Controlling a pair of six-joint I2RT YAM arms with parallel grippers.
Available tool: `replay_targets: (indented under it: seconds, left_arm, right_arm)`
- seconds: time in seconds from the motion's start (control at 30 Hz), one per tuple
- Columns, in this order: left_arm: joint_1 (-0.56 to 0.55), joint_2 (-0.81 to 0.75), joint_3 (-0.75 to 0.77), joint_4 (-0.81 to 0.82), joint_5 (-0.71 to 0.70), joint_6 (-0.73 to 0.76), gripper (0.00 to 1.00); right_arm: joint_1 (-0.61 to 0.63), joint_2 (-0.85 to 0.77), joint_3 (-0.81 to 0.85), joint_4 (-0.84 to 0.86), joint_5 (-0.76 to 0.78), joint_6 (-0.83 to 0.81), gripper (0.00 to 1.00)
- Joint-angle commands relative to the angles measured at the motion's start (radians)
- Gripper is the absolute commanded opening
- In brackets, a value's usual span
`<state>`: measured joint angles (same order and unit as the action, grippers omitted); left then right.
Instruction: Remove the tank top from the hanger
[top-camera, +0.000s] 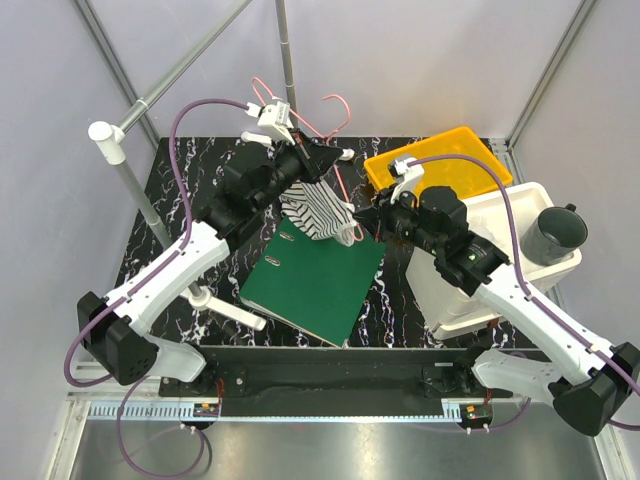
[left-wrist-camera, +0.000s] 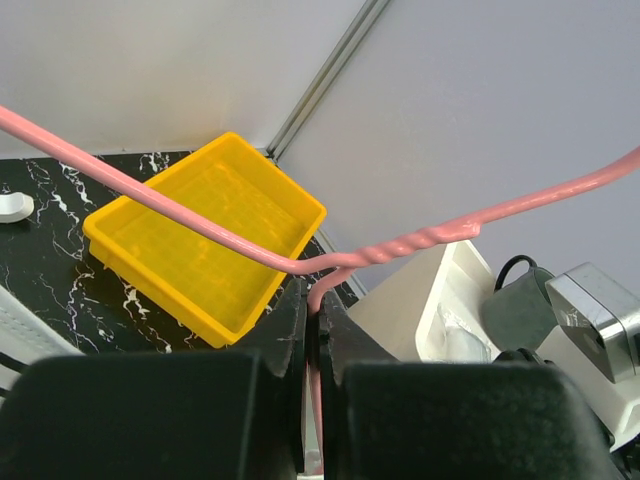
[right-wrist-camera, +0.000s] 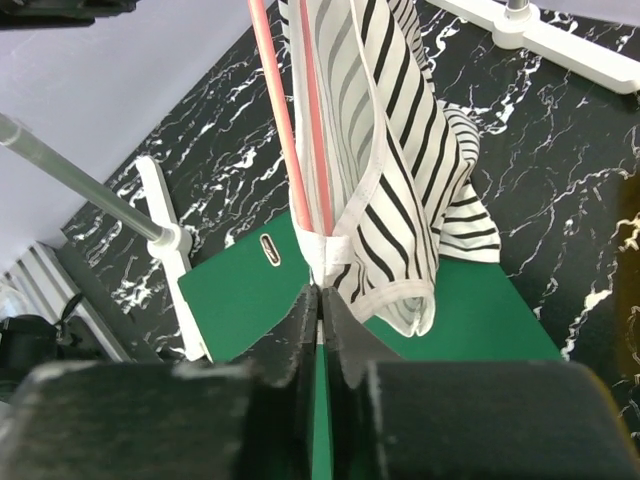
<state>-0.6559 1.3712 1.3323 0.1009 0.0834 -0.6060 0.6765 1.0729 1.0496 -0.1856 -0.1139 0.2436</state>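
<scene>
Left tool (left-wrist-camera: 317, 305) pinches the hanger (left-wrist-camera: 180, 215) wire below its twist. Right tool (right-wrist-camera: 320, 298) pinches the tank top (right-wrist-camera: 395, 150) hem, above the binder (right-wrist-camera: 235, 300).

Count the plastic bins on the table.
2: a yellow bin at the back right; a white bin just in front of it at the right edge. No others seem hidden.

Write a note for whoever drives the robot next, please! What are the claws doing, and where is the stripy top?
Left claw: shut on the pink hanger, holding it up.
Right claw: shut on a white-trimmed edge of the tank top.
Where: the tank top is on the hanger, hanging over the green binder.
Done: both grips taken.
Left: the top is not yet off; probably pull it free while the hanger is held.
</scene>
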Motion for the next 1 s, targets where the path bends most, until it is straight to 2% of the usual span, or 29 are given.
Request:
replay_targets:
  seconds: [0.0, 0.07, 0.27, 0.53, 0.67, 0.8, 0.83, 0.87, 0.97]
  left_arm:
    - [-0.004, -0.041, 0.005, 0.089, 0.009, 0.031, 0.0]
    - [-0.004, -0.038, 0.007, 0.089, 0.01, 0.031, 0.0]
    - [-0.004, -0.032, 0.011, 0.086, -0.005, 0.055, 0.0]
    - [-0.004, -0.075, 0.001, 0.051, -0.077, 0.101, 0.0]
    - [-0.005, -0.103, -0.036, 0.111, -0.039, 0.046, 0.0]
    - [-0.014, -0.103, -0.038, 0.146, 0.024, 0.04, 0.0]
    - [-0.013, -0.101, -0.032, 0.14, 0.026, 0.044, 0.0]
    - [-0.014, -0.1, -0.028, 0.135, 0.027, 0.049, 0.0]
    - [-0.013, -0.098, -0.024, 0.125, 0.024, 0.058, 0.0]
  right_arm:
    - [-0.002, 0.004, 0.032, 0.034, 0.029, -0.004, 0.05]
    - [-0.002, 0.001, 0.03, 0.034, 0.031, -0.006, 0.0]
    - [0.0, -0.033, 0.006, 0.029, 0.03, 0.005, 0.0]
    - [0.0, -0.212, -0.18, -0.028, -0.084, 0.094, 0.0]
    - [0.0, -0.272, -0.272, -0.035, -0.089, 0.131, 0.0]
    - [-0.002, -0.292, -0.243, -0.037, -0.079, 0.129, 0.01]
    - [-0.002, -0.286, -0.223, -0.037, -0.082, 0.126, 0.1]
    - [0.0, -0.275, -0.174, -0.038, -0.087, 0.111, 0.36]
    - [-0.002, -0.203, -0.071, -0.044, -0.087, 0.074, 0.48]
